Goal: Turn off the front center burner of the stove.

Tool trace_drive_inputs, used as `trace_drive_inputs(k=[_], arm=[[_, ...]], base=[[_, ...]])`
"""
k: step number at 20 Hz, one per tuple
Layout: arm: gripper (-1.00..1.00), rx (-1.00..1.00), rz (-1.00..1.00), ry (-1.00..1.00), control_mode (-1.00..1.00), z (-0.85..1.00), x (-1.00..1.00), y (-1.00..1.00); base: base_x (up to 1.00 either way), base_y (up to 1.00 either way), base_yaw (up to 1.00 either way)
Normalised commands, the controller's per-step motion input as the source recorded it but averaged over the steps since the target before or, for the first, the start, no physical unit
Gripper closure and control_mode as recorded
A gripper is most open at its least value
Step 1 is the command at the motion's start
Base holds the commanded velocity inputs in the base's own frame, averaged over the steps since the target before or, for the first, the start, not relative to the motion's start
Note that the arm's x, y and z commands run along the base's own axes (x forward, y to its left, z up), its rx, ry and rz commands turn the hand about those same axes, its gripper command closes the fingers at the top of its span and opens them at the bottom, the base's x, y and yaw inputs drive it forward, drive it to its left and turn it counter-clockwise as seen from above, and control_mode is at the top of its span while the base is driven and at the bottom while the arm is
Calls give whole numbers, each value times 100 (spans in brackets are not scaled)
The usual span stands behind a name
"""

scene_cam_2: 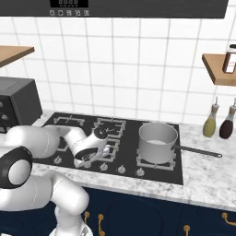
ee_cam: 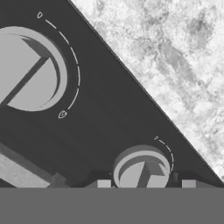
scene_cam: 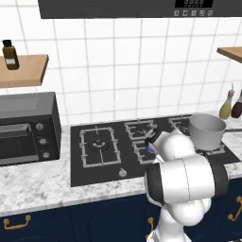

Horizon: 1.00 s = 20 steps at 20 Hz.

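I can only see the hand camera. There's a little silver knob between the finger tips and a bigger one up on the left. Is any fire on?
Observer: Yes. In the left base view a bit of blue glows at the front center burner, right beside the arm.
Operator: Is anything cooking?
Observer: A grey pot sits on the right-hand grate of the stove, not on the lit burner.
Operator: Where's my gripper on the stove?
Observer: The gripper is down at the knob row along the stove's front edge, with more knobs to its right.
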Motion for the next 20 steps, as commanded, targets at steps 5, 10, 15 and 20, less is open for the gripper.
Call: trace_drive_inputs(k=[5,10,15,20], arm=[[100,0,-97,30,-100,-24,-6,15],[100,0,-100,28,-100,-21,0,3],[100,1,-60,19,-100,-11,-4,-4],[100,0,0,0,-100,0,0,1]], base=[[0,0,0],[0,0,0],[0,0,0],[0,0,0]])
